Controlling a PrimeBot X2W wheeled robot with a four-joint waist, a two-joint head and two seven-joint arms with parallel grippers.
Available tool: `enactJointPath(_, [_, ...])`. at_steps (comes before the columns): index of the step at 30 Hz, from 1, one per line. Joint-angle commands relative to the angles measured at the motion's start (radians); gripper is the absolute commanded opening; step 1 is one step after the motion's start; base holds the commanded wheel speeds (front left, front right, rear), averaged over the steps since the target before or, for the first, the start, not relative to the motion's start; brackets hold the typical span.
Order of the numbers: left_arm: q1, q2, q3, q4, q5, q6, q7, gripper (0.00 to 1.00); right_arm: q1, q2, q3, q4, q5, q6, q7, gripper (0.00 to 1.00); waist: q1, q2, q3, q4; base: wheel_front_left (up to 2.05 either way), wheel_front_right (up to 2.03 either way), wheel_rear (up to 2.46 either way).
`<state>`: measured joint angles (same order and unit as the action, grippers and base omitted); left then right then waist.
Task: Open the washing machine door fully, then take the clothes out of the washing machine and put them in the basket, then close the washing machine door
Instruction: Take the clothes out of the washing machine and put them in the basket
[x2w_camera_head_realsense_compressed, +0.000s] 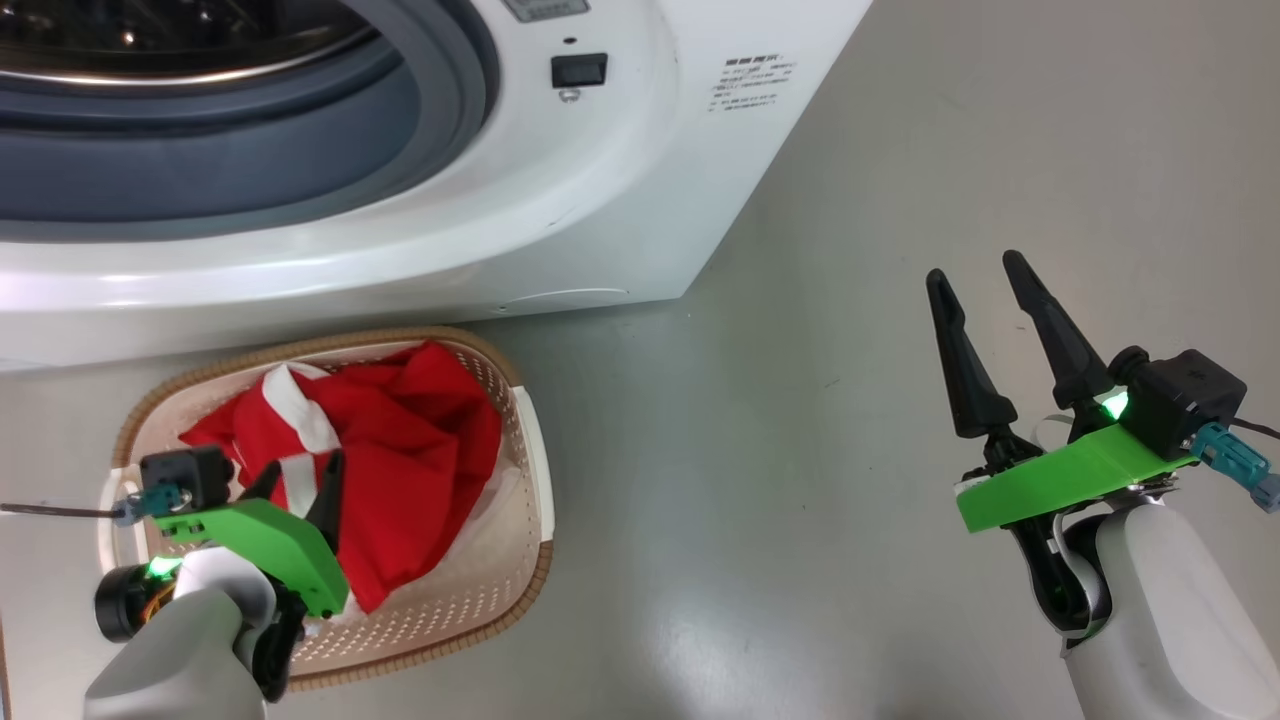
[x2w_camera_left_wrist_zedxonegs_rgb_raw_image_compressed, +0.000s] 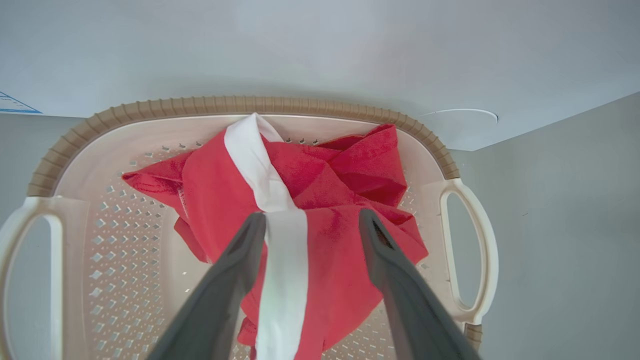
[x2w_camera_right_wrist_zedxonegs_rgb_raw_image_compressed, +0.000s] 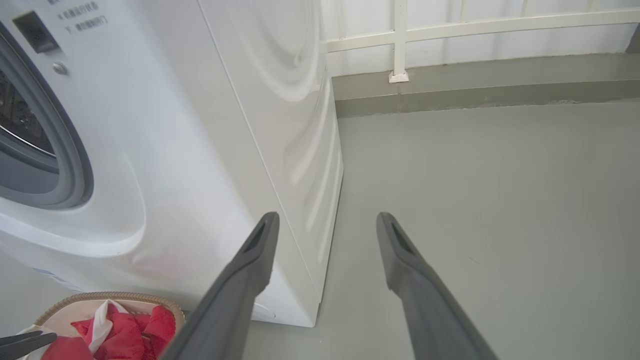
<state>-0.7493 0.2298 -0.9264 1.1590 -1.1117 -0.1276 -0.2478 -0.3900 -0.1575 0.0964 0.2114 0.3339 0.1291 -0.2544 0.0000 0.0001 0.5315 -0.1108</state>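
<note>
The red clothes (x2w_camera_head_realsense_compressed: 400, 440) with white trim lie bunched in the cream basket (x2w_camera_head_realsense_compressed: 525, 470), which stands on the floor against the white washing machine (x2w_camera_head_realsense_compressed: 560, 200). My left gripper (x2w_camera_head_realsense_compressed: 298, 480) hangs over the basket, open. Seen from the left wrist, its fingers (x2w_camera_left_wrist_zedxonegs_rgb_raw_image_compressed: 240, 260) straddle the clothes (x2w_camera_left_wrist_zedxonegs_rgb_raw_image_compressed: 340, 175) and a white stripe without pinching them, inside the brown-rimmed basket (x2w_camera_left_wrist_zedxonegs_rgb_raw_image_compressed: 225, 104). My right gripper (x2w_camera_head_realsense_compressed: 975, 268) is open and empty above bare floor to the right of the machine. The drum mouth (x2w_camera_head_realsense_compressed: 200, 150) with its grey gasket gapes; the washing machine door is out of view.
Grey floor (x2w_camera_head_realsense_compressed: 800, 500) spreads to the right of the machine. In the right wrist view, my right gripper (x2w_camera_right_wrist_zedxonegs_rgb_raw_image_compressed: 326, 217) points past the machine's side panel (x2w_camera_right_wrist_zedxonegs_rgb_raw_image_compressed: 280, 125) toward a low kerb and white railing (x2w_camera_right_wrist_zedxonegs_rgb_raw_image_compressed: 400, 50). The basket (x2w_camera_right_wrist_zedxonegs_rgb_raw_image_compressed: 110, 296) shows at lower left.
</note>
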Motion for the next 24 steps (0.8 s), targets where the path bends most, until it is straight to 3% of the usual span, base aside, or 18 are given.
enactJointPath(1, [-0.008,0.042,0.019,-0.01,-0.007,-0.003,-0.012,1.0,0.016,-0.003,0.018,-0.018,-0.014,0.002,-0.007,1.0,0.0,-0.0001,-0.006,0.005,0.0,0.0,0.0])
enactJointPath(12, [0.005,0.076,0.124,-0.094,0.065,-0.003,-0.014,1.0,0.038,-0.008,0.015,-0.011,-0.013,0.002,-0.007,1.0,0.0,-0.0001,-0.048,0.027,0.0,0.0,0.0])
enactJointPath(16, [0.031,0.087,0.22,-0.157,0.145,-0.003,-0.014,1.0,0.051,-0.01,0.015,-0.007,-0.012,0.002,-0.007,1.0,0.0,-0.0001,-0.073,0.033,0.0,0.0,0.0])
enactJointPath(24, [0.17,0.08,0.498,-0.335,0.413,-0.003,-0.014,1.0,0.094,-0.016,0.012,0.007,-0.004,0.002,-0.007,1.0,0.0,-0.0001,-0.161,0.045,0.0,0.0,0.0])
